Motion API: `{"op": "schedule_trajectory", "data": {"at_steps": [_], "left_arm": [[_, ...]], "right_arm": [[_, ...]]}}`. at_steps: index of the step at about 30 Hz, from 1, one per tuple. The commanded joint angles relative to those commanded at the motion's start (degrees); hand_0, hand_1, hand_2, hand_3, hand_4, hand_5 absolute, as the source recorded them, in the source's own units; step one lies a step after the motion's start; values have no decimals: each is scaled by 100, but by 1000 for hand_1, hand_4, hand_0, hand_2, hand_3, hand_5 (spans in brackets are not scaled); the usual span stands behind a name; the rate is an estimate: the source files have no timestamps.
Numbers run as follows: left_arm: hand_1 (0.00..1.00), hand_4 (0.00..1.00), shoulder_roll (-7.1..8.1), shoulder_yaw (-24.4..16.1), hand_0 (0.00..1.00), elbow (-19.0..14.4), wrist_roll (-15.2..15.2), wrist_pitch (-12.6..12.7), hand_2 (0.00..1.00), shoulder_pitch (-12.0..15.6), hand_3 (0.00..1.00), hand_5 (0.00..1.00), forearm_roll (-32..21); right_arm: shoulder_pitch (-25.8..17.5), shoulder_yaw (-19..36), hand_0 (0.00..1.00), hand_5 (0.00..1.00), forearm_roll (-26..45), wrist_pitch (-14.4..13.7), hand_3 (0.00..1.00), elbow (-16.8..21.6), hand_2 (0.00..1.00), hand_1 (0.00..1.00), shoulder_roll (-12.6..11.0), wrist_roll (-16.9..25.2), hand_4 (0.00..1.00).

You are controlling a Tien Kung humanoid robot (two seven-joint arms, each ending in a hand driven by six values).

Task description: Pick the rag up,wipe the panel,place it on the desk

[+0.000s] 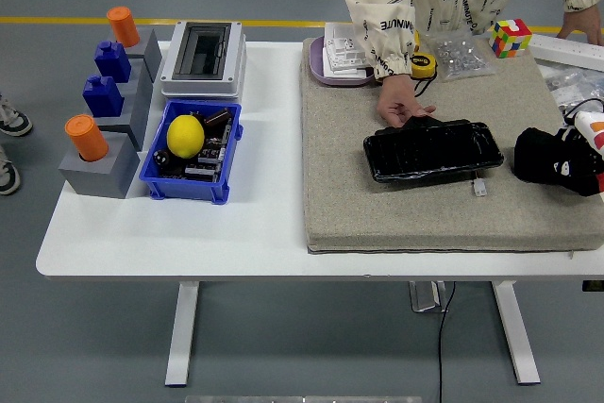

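White table (264, 224) carries a grey mat (415, 200), on it the black panel (433, 149) steadied at its far edge by a person's hand (401, 104), likely for wiping, while right robot hand (557, 159) sits beside it, fingers clamped on the dark rag (540, 154).

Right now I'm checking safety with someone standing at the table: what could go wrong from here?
Two risks stand out. The person's hand rests on the far left edge of the black panel, so a wiping stroke by the right hand could reach those fingers. A small white connector lies on the mat just in front of the panel; a pass along that edge might knock it away.
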Motion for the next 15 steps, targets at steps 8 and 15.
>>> {"op": "schedule_trajectory", "data": {"at_steps": [8, 15], "left_arm": [[698, 599, -6, -10, 652, 0, -6, -2, 747, -11, 567, 477, -4], [698, 600, -8, -60, 651, 0, 4, 1, 747, 4, 567, 476, 28]], "right_arm": [[18, 103, 239, 2, -53, 8, 377, 23, 391, 339, -16, -20, 901], [27, 287, 240, 2, -108, -1, 374, 74, 388, 337, -70, -36, 901]]}}
